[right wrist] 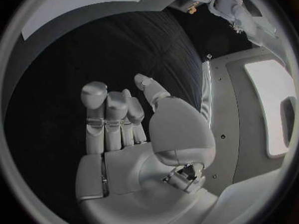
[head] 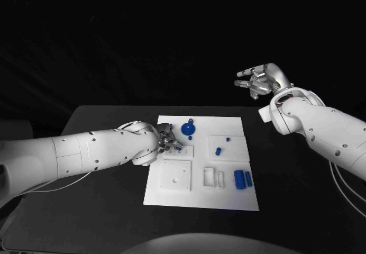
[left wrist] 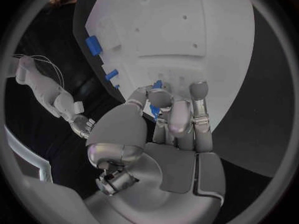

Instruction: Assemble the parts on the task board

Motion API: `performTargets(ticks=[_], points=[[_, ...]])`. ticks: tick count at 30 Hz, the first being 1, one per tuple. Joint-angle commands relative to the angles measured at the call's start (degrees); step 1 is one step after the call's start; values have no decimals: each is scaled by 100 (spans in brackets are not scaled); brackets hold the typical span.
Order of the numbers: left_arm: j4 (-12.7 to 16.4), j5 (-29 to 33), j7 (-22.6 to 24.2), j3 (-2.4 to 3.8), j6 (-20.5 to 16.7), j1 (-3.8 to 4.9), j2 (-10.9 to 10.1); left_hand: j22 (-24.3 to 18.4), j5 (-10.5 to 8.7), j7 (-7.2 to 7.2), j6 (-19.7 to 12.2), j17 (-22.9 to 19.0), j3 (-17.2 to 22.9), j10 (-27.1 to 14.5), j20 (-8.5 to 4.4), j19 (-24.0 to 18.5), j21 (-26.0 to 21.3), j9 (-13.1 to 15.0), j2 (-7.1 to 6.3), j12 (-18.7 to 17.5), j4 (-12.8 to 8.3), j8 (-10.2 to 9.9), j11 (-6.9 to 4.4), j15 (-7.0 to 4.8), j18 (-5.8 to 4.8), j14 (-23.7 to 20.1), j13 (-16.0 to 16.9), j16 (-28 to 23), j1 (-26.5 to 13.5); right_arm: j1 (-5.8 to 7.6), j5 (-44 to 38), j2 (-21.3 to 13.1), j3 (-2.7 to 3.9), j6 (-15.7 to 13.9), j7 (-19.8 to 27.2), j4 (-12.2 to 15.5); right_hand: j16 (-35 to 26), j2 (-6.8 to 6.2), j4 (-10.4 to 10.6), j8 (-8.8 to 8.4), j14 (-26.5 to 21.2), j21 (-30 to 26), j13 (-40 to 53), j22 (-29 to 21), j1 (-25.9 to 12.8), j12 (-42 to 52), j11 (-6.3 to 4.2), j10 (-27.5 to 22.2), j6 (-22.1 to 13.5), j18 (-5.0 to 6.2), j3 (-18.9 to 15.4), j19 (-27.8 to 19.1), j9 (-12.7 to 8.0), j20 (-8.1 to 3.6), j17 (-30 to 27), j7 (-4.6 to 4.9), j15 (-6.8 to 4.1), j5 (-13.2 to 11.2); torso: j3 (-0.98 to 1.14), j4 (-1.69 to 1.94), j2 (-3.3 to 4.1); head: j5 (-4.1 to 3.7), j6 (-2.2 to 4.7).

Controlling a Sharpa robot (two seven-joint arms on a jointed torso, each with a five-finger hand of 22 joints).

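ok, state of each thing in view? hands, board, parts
left hand: down on the board, fingers closed on a small blue part
right hand: raised off past the table's far edge, holds nothing, fingers loosely apart
board: flat on the table
round blue part: resting on the board's far end
blue cylinders: lying side by side, near right of board
small blue piece: loose on the board

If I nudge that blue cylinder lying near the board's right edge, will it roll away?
Probably, if pushed sideways: the blue cylinder looks round and lies on its side on the flat white board. It seems small and rigid, likely light plastic, so a slight touch may shift it. The blue bar beside it might stop it on that side.
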Motion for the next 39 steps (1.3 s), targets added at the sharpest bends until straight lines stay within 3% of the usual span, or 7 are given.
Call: performTargets(ticks=[1, 8, 19, 39], points=[[31, -100, -5, 3, 50, -5, 0, 156, 34, -494, 591, -7, 580, 164, -6, 36, 24, 1, 17, -33, -551, 16, -105, -41, -26, 6, 4, 25, 34, 2, -49, 0, 3, 48, -18, 10, 8, -6, 3, -7, 21, -2, 336, 324, -56, -10, -19, -10, 0, 83, -43, 315, 7, -17, 5, -5, -20, 18, -3, 2, 1, 2, -9], [47, -118, -18, 3, 80, -8, -5, 156, 34, -494, 591, -7, 580, 164, -6, 36, 24, 1, 17, -33, -551, 16, -105, -41, -26, 6, 4, 25, 34, 1, -53, -1, 3, 58, -32, -3, 8, -6, 3, -7, 21, -2, 336, 324, -56, -10, -19, -10, 0, 83, -43, 315, 7, -17, 5, -5, -20, 18, -11, 2, 1, 4, -7], [59, -209, -68, 3, 181, -10, -11, 146, 14, -492, 588, -32, 580, 162, -6, 17, -11, -17, 16, -62, -546, 15, -100, -38, -28, -2, -21, 12, 26, 1, -58, 2, 3, 70, -41, -14, 8, -6, 3, -7, 21, -2, 336, 324, -56, -10, -19, -10, 0, 83, -43, 315, 7, -17, 5, -5, -20, 18, 2, -5, 5, 13, -18], [107, -320, -142, 3, 389, -26, -21, 144, 4, -490, 588, -44, 577, 163, -6, 13, -22, -44, 15, -73, -538, 15, -98, -34, -33, -4, -26, 5, 40, 1, -135, 8, 3, 71, -42, -26, 8, -3, 18, -6, 23, 9, 340, 320, -63, 0, -18, -5, -3, 87, -58, 315, 7, -16, 18, -5, -20, 19, 4, -6, 7, 9, -38]])
